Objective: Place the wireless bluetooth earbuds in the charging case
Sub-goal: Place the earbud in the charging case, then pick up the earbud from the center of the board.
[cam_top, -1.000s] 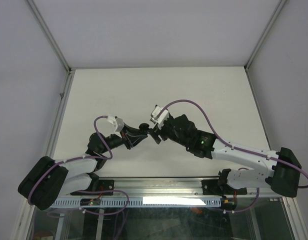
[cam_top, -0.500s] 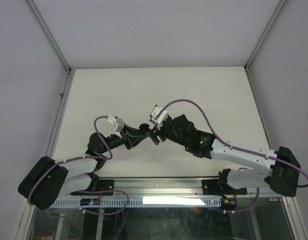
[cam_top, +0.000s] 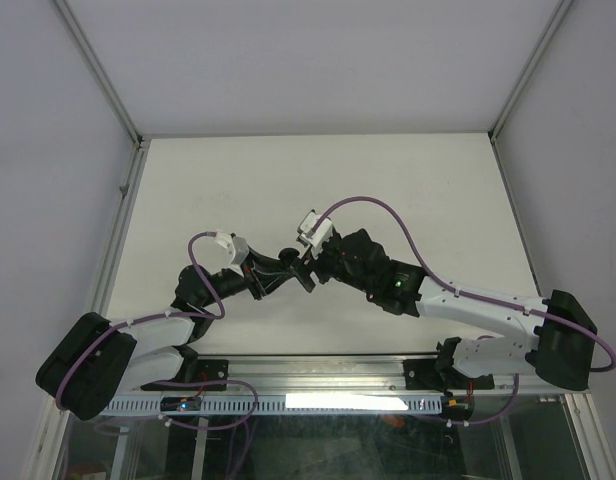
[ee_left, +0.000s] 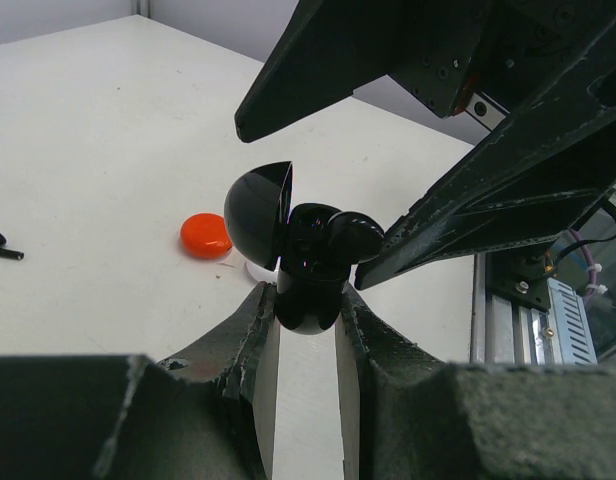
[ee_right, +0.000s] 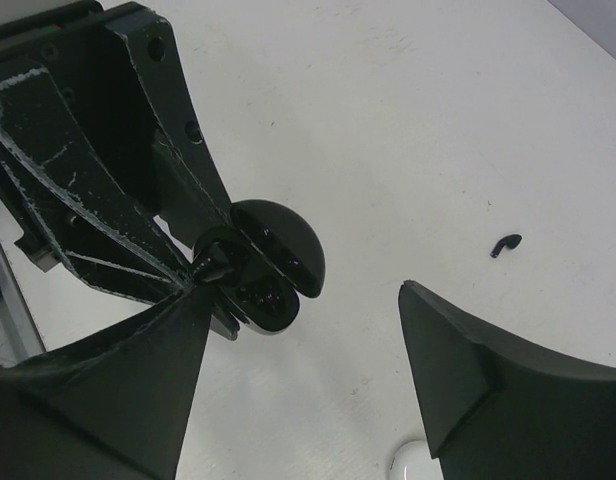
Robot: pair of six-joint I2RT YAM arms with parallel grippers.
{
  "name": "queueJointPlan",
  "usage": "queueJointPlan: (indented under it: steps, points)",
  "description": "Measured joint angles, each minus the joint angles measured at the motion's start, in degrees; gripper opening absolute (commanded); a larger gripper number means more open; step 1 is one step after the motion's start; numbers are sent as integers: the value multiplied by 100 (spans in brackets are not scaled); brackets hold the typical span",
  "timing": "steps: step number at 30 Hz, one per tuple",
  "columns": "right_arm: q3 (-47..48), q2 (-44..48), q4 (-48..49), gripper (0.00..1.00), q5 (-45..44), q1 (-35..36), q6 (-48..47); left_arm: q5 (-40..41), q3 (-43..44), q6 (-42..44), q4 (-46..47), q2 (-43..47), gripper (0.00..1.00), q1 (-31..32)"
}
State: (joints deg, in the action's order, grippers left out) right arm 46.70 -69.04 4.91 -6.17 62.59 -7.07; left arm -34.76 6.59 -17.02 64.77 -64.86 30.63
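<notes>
Pale grey walls (cam_top: 288, 60) close in a matt white bench (cam_top: 408, 180), flat and bare enough that small parts show clearly. Over the middle of the bench the two arms meet.

The left gripper (ee_left: 308, 305) is clamped on the base of the round black case (ee_left: 313, 270), holding it clear of the surface with its lid swung open. The right gripper (ee_right: 300, 288) has its jaws wide apart on either side of the case, gripping nothing.

An orange disc (ee_left: 206, 236) lies on the bench just behind the case, and a white round thing (ee_right: 413, 462) lies nearby.

One black earbud (ee_right: 505, 244) lies loose on the bench, well apart from the case. Another dark bud seems to sit in the case, though the gloss makes that uncertain.

The bud looks very light, hard and slick, and likely to skid or flip. A pinch across its rounded head, leaving the stem free, seems best.
</notes>
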Motion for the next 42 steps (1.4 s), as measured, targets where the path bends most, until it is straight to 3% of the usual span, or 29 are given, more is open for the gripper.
queueJointPlan:
  steps: [26,35,42]
  points:
    - [551,-221,-125,88,-295,-55,380,44,0,0,-17,-37,0,0]
    - [817,-319,-507,80,-341,-1121,691,1115,9,-26,-710,101,0,0]
    - [1036,-1486,-542,72,-243,-1873,968,2149,22,-55,-1416,299,0,0]
